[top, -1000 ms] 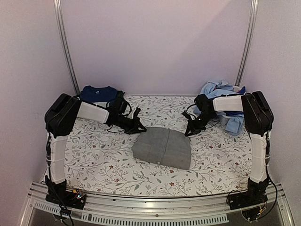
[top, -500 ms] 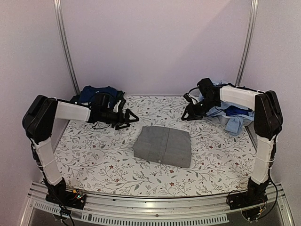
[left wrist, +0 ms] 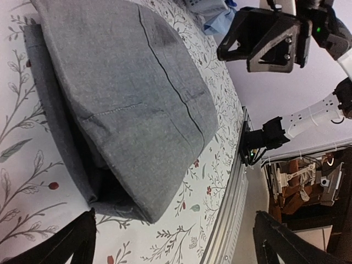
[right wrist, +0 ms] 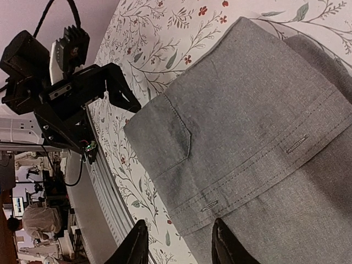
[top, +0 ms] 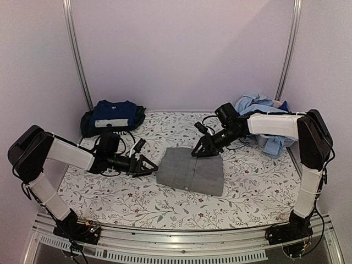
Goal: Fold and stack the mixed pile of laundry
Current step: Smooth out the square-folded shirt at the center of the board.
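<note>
Both arms have lifted and opened by the folded grey shirt [top: 191, 171] since a sec ago, when they were at its back corners w/ fingers clenched. Far left & behind the grey shirt: a folded navy T-shirt [top: 113, 114] on a dark green piece [top: 86, 122], at the back edge of the floral sheet [top: 104, 190] covering the counter. Left gripper [top: 144, 165] sits low just left of the grey shirt, fingers [left wrist: 69, 247] spread wide, released, nothing btwn them, pointing at its left fold edge. Grey shirt lies flat mid-sheet, folded to a rough rectangle, stitched seam & buttonholes facing up. Right gripper [top: 199, 152] hovers at the shirt's far edge, fingers [right wrist: 137, 245] partly apart, no cloth pinched. Far right & behind the grey shirt: an unfolded light blue pile [top: 263, 113], crumpled, w/ a bit of navy showing in it.
</note>
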Robot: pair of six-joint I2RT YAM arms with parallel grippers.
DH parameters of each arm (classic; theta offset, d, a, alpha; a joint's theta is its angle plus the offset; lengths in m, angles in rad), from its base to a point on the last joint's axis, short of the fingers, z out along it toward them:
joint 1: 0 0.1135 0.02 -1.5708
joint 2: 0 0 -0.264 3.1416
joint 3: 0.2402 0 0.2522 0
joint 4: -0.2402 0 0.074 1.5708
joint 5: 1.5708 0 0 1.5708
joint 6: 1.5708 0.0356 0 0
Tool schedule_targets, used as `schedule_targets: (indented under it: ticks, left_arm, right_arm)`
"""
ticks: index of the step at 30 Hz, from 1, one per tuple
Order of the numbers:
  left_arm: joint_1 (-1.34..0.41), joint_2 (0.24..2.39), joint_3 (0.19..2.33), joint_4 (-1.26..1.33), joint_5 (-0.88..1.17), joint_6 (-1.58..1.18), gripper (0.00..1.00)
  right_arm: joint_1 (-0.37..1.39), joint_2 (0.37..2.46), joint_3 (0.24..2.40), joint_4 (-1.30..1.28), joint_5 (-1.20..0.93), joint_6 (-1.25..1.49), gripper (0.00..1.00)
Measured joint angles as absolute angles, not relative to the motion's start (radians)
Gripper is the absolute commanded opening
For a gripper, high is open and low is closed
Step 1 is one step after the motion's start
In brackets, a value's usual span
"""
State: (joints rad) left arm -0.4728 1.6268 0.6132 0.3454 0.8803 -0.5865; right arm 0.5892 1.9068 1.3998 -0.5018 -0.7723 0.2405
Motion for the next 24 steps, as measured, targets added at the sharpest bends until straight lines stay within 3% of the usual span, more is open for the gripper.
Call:
schedule_targets:
  ticks: [8,10,15,22,24]
  left_arm:
    - [-0.543,1.747,0.598,0.564,0.881,-0.621,0.83]
    - [-0.557,1.782,0.609,0.586,0.882,-0.622,0.73]
    - [-0.577,1.810,0.618,0.613,0.894,-0.635,0.35]
    - [-0.580,1.834,0.577,0.578,0.874,-0.645,0.10]
    - [-0.581,1.851,0.577,0.546,0.847,-0.652,0.10]
  right_arm:
    - [0.582,2.049,1.392,-0.440,-0.795,0.269,0.38]
    - [0.582,2.070,1.392,-0.440,-0.794,0.267,0.38]
    - [0.582,2.108,1.392,-0.440,-0.782,0.265,0.37]
    - [0.581,2.135,1.393,-0.435,-0.767,0.260,0.36]
    - [0.579,2.141,1.396,-0.434,-0.762,0.258,0.36]
